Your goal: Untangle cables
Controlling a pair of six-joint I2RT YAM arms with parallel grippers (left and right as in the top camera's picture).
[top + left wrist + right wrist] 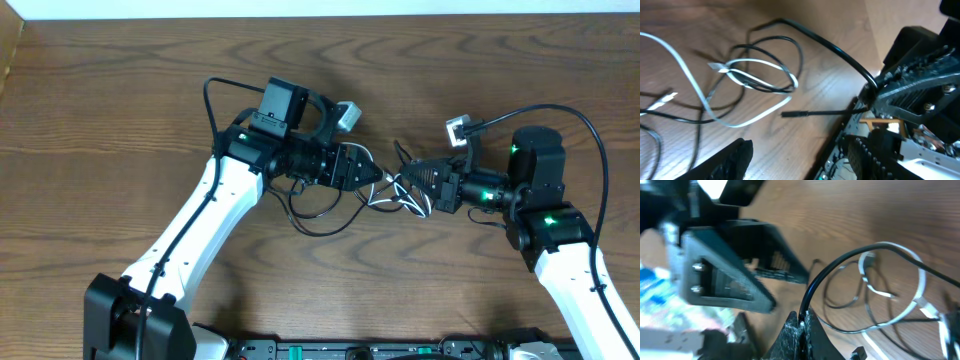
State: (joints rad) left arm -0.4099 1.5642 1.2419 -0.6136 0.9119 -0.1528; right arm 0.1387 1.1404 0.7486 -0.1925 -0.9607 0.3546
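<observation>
White and black cables lie tangled on the wood table between my two grippers. In the overhead view the white cable (397, 198) bunches at the middle and a black cable (322, 229) loops toward the front. My right gripper (412, 181) (802, 325) is shut on a black cable (815, 287), which rises from its fingertips. The left wrist view shows that black cable (830, 47) arching to the right gripper (875, 87). My left gripper (378, 175) (800, 160) stands open well above the table with nothing between its fingers (732, 157). White cable loops (757, 75) lie ahead of it.
The table's far edge (320, 14) runs along the top. Dark equipment (380, 350) sits along the front edge. A straight black cable end (800, 114) sticks out in the air from the right gripper. The two grippers stand close together, tip to tip.
</observation>
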